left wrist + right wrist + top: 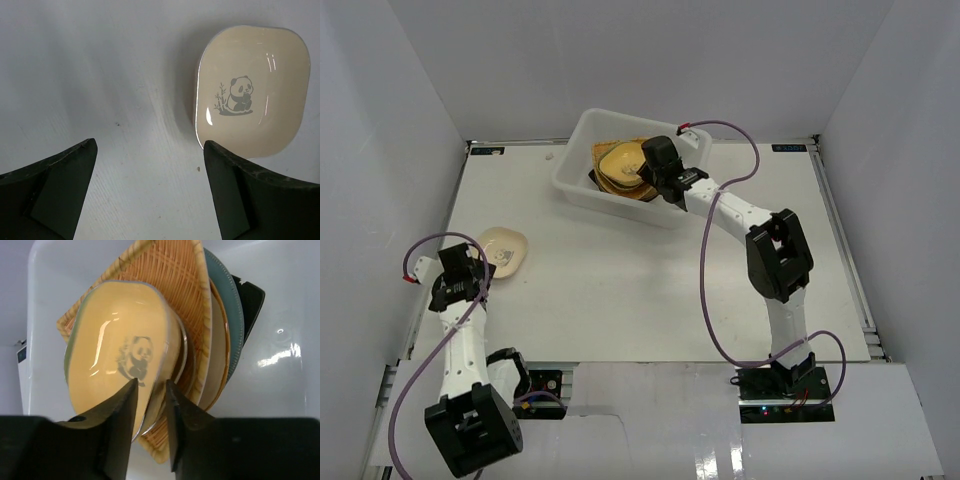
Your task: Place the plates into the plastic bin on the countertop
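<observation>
Nearest you, your left gripper [150,145] hangs low over the countertop [100,75], jaws spread wide with nothing between them, and a cream dish [250,90] printed with a panda lies just ahead of one fingertip. Farther off, your right gripper [151,385] reaches down into the plastic bin [280,315], its fingers [120,410] narrowly parted astride the rim of a yellow panda dish [120,355] atop the stacked plates [185,290]. You cannot tell whether they pinch it.
</observation>
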Tool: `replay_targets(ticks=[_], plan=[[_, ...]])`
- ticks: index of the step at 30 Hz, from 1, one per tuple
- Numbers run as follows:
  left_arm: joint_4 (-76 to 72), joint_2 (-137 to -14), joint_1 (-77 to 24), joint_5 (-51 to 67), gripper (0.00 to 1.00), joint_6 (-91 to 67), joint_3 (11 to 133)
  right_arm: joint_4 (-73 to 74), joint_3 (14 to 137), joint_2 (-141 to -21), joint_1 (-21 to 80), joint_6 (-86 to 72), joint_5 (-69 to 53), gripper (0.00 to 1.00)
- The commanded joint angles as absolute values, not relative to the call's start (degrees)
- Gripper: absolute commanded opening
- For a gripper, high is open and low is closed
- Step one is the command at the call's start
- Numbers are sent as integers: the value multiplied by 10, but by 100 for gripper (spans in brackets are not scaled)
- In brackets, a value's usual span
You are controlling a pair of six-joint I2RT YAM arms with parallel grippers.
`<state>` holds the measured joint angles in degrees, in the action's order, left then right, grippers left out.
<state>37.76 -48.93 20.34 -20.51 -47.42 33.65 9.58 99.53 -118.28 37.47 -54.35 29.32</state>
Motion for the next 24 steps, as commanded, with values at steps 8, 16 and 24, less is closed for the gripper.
replay_targets(ticks=[8, 16, 24], plan=[[242, -558, 225, -101, 98, -497, 290, -25, 868, -1047, 385, -525, 280, 73], [146, -655, 225, -70, 92, -507, 301, -146, 701, -882, 387, -405, 223, 73], [138, -706, 225, -60, 0, -496, 339, -170, 557, -763, 386, -316, 203, 73]])
